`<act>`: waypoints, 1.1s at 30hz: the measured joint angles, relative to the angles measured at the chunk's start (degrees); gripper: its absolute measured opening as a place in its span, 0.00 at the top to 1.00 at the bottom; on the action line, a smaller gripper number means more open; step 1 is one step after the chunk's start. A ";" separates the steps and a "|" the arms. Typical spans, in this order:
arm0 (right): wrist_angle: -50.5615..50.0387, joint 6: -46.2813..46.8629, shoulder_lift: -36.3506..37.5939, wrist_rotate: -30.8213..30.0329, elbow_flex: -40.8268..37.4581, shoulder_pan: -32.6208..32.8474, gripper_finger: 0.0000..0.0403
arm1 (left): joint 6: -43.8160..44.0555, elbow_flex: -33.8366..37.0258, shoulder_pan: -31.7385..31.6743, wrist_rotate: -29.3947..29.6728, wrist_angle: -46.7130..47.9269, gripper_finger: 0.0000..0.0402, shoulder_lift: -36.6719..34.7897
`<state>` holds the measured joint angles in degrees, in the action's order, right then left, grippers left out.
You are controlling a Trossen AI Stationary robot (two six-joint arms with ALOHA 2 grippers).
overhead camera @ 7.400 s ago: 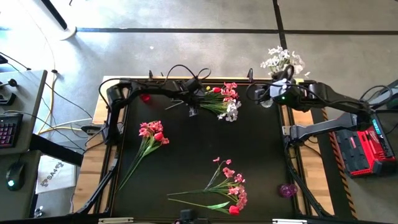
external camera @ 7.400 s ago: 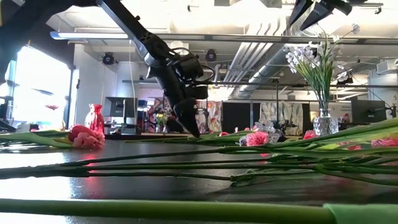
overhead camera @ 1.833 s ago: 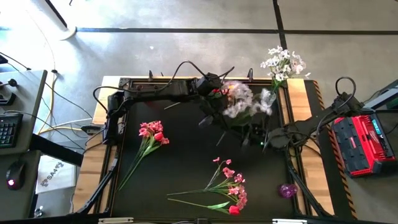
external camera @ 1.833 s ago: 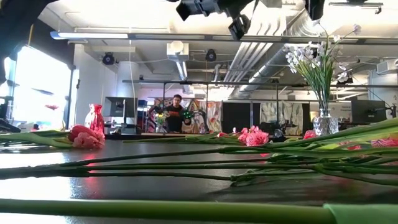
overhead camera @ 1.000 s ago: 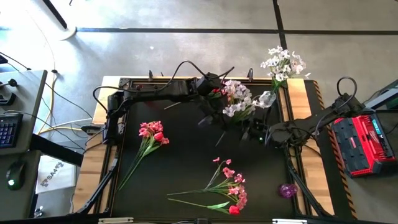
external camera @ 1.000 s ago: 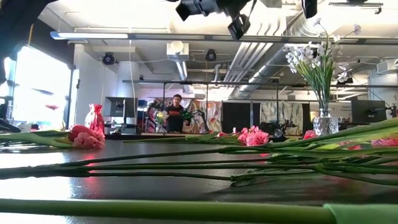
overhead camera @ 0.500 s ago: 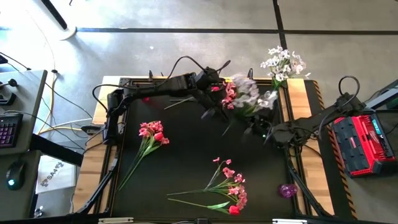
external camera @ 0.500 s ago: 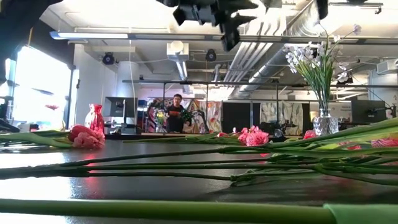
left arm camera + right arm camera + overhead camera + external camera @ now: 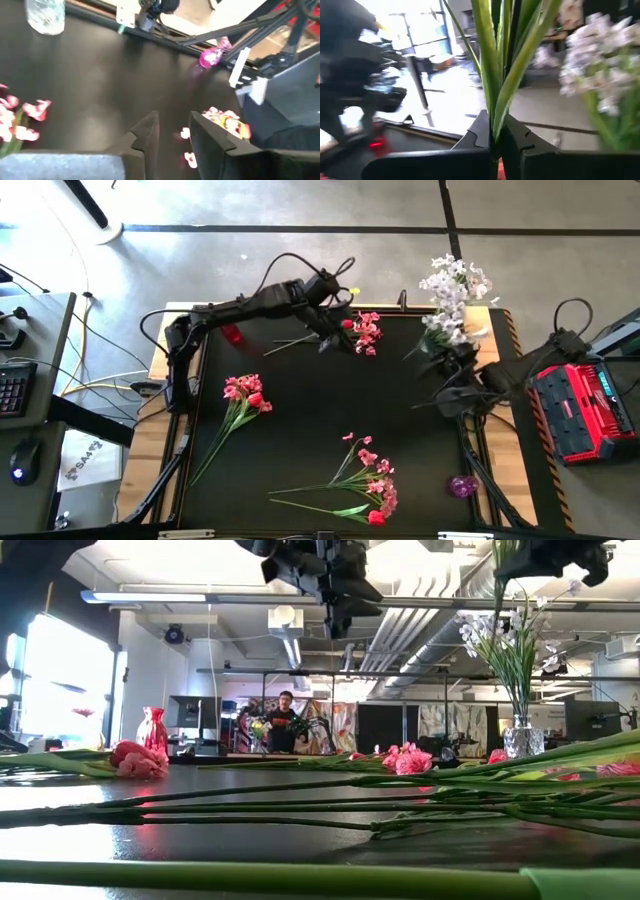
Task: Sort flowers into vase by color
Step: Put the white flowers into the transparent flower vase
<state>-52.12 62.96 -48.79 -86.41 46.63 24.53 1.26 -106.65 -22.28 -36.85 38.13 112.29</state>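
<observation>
My right gripper (image 9: 447,362) is at the table's far right, shut on a spray of white blossoms (image 9: 446,318) with green leaves. The spray reaches toward the far edge, beside the clear vase (image 9: 521,740) of white flowers (image 9: 455,278). My left gripper (image 9: 327,338) hangs open and holds nothing. It is above the far middle of the table, just left of a pink spray (image 9: 365,333) that lies flat. Its fingers (image 9: 146,131) stand apart in the left wrist view. A red vase (image 9: 232,335) stands far left and a pink vase (image 9: 462,485) near right. My right gripper pinches the white spray's green stem and leaves (image 9: 495,125) between its two fingers. The leaves fan out beyond the fingertips and the blossoms (image 9: 592,55) are out of sight past the top of the right wrist view. The spray is lifted clear of the table.
A bunch of pink blossoms with a red tulip (image 9: 245,392) lies on the left of the black mat. Several pink and red stems (image 9: 365,482) lie at the near middle, and their stalks (image 9: 330,808) fill the low view. A person (image 9: 285,720) stands in the room beyond.
The white spray has passed from my left gripper to my right one. My right gripper has carried it toward the table's far right corner, next to the clear vase, turning its wrist. My left gripper has let go and drawn back toward the far left.
</observation>
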 joint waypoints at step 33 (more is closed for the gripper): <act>3.34 -27.73 -16.02 13.18 -0.03 -27.14 0.99 | -7.37 -0.04 -3.68 18.06 8.83 0.81 -2.16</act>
<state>-48.78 35.24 -64.81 -73.23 46.60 -2.61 -6.11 -106.69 -25.96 -18.79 46.96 110.13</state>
